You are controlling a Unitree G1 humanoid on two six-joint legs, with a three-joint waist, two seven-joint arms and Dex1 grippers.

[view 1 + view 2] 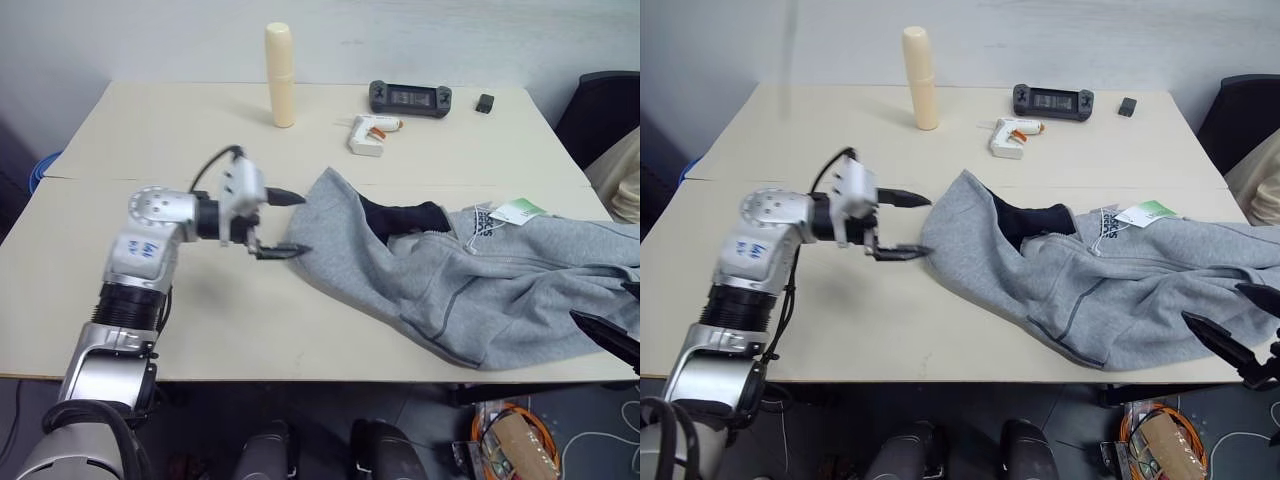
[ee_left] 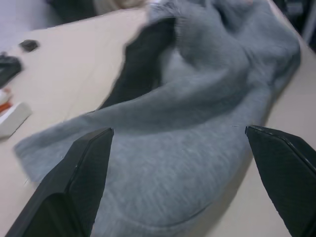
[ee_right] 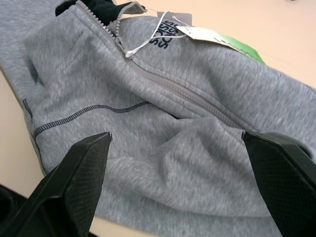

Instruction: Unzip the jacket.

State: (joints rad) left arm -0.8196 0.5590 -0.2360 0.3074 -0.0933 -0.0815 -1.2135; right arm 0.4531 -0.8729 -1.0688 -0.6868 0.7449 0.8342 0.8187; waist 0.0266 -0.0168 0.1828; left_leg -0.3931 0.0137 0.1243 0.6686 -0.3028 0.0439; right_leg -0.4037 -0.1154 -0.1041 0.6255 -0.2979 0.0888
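While the jacket (image 1: 470, 285) lies crumpled on the beige table (image 1: 160, 140), spread from table centre out to the robot's right edge, its zip (image 3: 168, 89) runs closed down the front, w/ the pull cord near the collar. Hood end points toward the robot's left, dark navy lining (image 1: 405, 215) showing at the opening; white and green hang tags (image 1: 517, 211) sit by the small dark chest logo (image 3: 165, 34). Left gripper (image 1: 287, 223) reaches in level from the left, fingers spread wide apart, tips just at the hood's edge, both above the fabric fold; can't tell if they touch it, nothing clamped. Right gripper (image 1: 1230, 325) is low at the table's near right edge, jaws also wide apart, hovering over the jacket's hem area, holding nothing; its wrist view looks straight over the zip and a dark stitched seam (image 3: 89, 113). At the table's far side, well apart from the jacket: a tall cream cylinder (image 1: 281, 75) standing upright, a white handheld tool (image 1: 370, 133) lying flat, a dark controller (image 1: 410, 98), and a small black block (image 1: 485, 103).
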